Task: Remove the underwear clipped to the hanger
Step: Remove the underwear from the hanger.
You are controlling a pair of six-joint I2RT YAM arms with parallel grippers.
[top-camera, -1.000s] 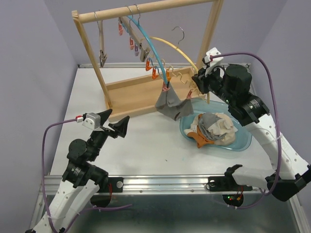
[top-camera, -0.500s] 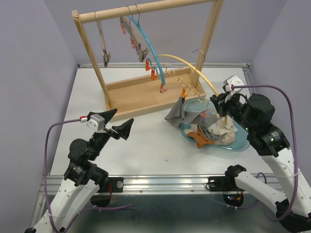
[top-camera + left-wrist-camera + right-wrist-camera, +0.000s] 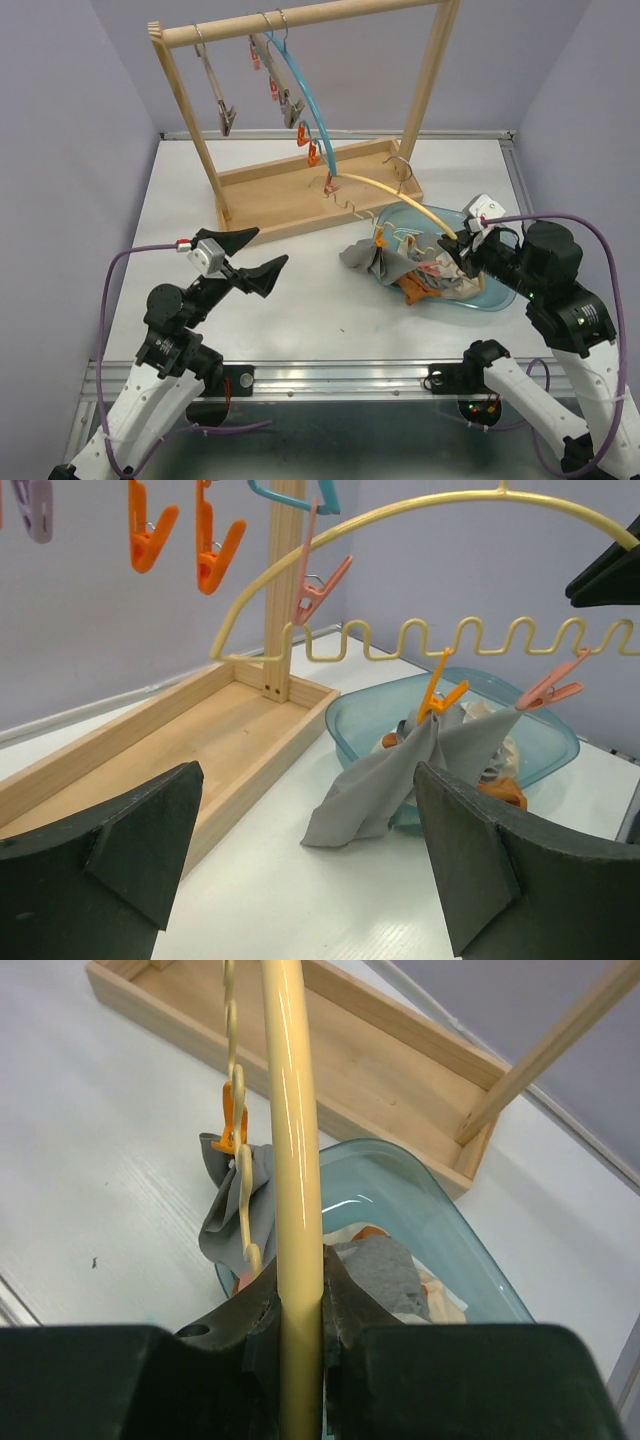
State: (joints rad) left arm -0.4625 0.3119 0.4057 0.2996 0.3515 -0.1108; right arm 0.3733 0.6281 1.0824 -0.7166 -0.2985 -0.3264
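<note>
My right gripper [image 3: 462, 250] is shut on the arched bar of a yellow hanger [image 3: 400, 192], holding it low over the blue tub [image 3: 497, 297]. In the right wrist view the bar [image 3: 295, 1140] runs straight between my right gripper's [image 3: 300, 1282] pads. A grey underwear piece [image 3: 385, 790] hangs from the hanger's wavy lower bar by an orange clip [image 3: 437, 695] and a pink clip [image 3: 550, 685]. It droops over the tub's left rim onto the table [image 3: 365, 258]. More underwear [image 3: 440, 282] lies piled in the tub. My left gripper [image 3: 268, 248] stands open, empty, left of the grey piece.
The wooden rack with its tray base [image 3: 290, 190] stands at the back. A blue hanger [image 3: 305, 95] with orange clips and other clip hangers hang from its rod. The rack's right post [image 3: 425, 85] rises just behind the tub.
The right gripper has carried the yellow hanger down and forward from beside the rack to over the tub. The grey underwear now rests on the tub's rim and the table. The left gripper edged right.
</note>
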